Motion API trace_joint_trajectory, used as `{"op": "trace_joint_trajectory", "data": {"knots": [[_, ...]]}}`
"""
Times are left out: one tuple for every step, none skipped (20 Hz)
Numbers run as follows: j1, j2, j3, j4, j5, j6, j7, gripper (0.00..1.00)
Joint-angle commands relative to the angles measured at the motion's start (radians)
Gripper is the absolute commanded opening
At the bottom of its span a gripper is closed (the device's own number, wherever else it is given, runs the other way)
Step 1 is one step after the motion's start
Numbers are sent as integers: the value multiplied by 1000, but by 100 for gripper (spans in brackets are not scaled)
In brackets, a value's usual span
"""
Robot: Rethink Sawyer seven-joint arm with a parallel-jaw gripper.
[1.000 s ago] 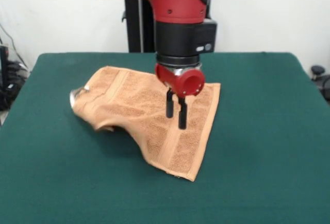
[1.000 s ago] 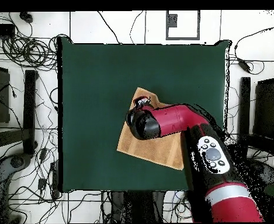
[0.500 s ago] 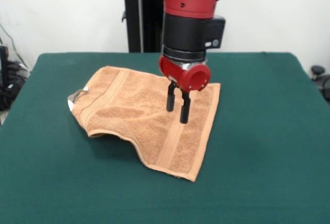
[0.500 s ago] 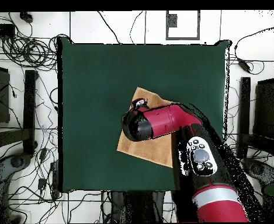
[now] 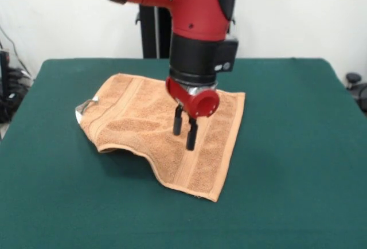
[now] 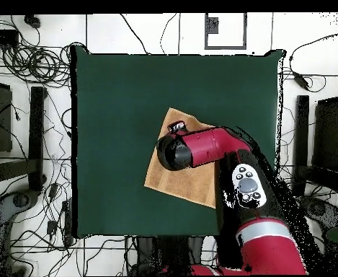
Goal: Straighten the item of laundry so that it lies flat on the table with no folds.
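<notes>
The item of laundry point(image 5: 137, 124) is an orange-tan terry towel on the green table point(image 5: 287, 174), a little left of centre. Its right part lies flat with a woven band. Its left near edge is rumpled and curls under, with a small white tag point(image 5: 86, 104) at the left corner. My gripper point(image 5: 183, 140) hangs point-down over the towel's middle, open, its two black fingers point(image 5: 178, 124) a little apart with nothing between them. In the overhead view the arm's red wrist point(image 6: 200, 148) covers much of the towel point(image 6: 173, 182) and hides the fingers.
Green table cloth point(image 6: 128, 94) spreads wide around the towel on all sides. Cables point(image 6: 34, 65) and black stands point(image 6: 37, 137) lie on the floor beyond the table edges. A black column point(image 5: 155, 25) stands behind the table.
The towel's raised left near edge has settled lower. My gripper swung right, then back left and slightly down over the towel; its fingers keep the same gap.
</notes>
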Motion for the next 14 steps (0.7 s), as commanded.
{"op": "trace_joint_trajectory", "data": {"knots": [[-2, 104, -2, -112, -18, 178, -189, 100], [-8, 97, 2, -120, -15, 199, -209, 100], [-11, 92, 3, -128, -16, 210, -220, 100], [-19, 88, 9, -137, -17, 220, -237, 100], [-23, 85, 13, -140, -17, 224, -242, 100], [-26, 78, 16, -139, -16, 225, -242, 100], [-27, 71, 18, -137, -16, 227, -240, 100], [-27, 65, 20, -136, -16, 229, -237, 100], [-30, 57, 25, -137, -14, 237, -241, 100], [-37, 46, 34, -135, -6, 250, -248, 100], [-45, 40, 44, -139, 1, 262, -258, 100], [-54, 35, 56, -144, 8, 276, -271, 100], [-61, 30, 64, -148, 12, 287, -283, 100], [-66, 30, 68, -168, -2, 299, -313, 100]]}}
